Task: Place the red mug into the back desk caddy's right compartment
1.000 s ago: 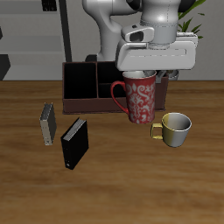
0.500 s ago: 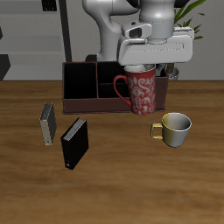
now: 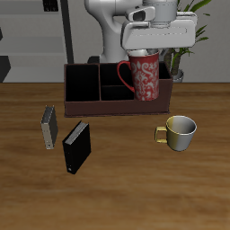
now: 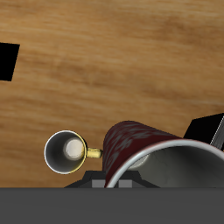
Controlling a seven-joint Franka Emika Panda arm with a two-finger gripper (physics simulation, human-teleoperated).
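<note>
The red mug (image 3: 144, 77), mottled red with white specks, hangs from my gripper (image 3: 151, 54), which is shut on its rim. It is held upright in the air, in front of and above the back desk caddy (image 3: 90, 108), a long dark reddish-brown box. The mug covers much of the caddy's right compartment (image 3: 165, 90), the wide end section. In the wrist view the mug (image 4: 131, 144) fills the space close to the camera, its grey rim (image 4: 179, 150) curving near the fingers. The fingertips themselves are only partly hidden.
A yellow-cream mug (image 3: 179, 132) stands on the table nearer the front edge than the caddy; it also shows in the wrist view (image 4: 68, 151). A black book-like box (image 3: 76, 146) and a small grey box (image 3: 48, 127) stand in front of the caddy's other end.
My gripper has lifted the red mug higher and carried it back toward the caddy. Nothing else has moved.
</note>
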